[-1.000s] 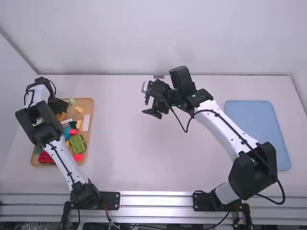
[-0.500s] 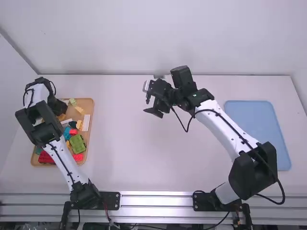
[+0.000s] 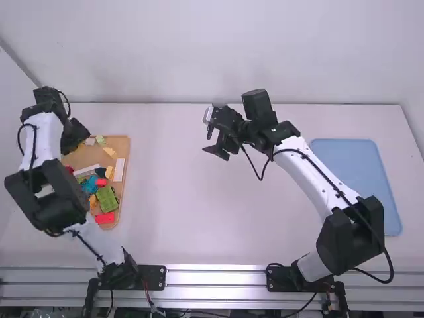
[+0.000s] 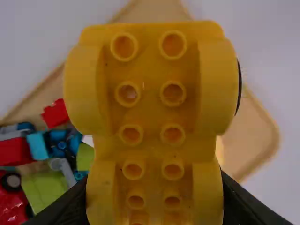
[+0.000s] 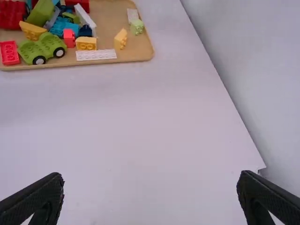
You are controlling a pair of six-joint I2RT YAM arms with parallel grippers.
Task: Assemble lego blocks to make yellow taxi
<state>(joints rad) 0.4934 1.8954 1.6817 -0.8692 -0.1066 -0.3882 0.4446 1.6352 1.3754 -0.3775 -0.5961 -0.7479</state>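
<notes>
White tabletop (image 3: 199,212) is spread beneath the right gripper (image 5: 150,177), its fingers parted wide around nothing. Between the fingers of the left gripper (image 4: 154,201), a yellow car body (image 4: 150,103) is held over the tray (image 5: 105,23). If its smooth sides are pinched unevenly, it could be twisted loose, or be knocked by loose blocks (image 4: 47,183) beneath those fingers if lowered there

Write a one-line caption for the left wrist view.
A studded yellow block, held by the left gripper, above a tray of colourful blocks.
</notes>
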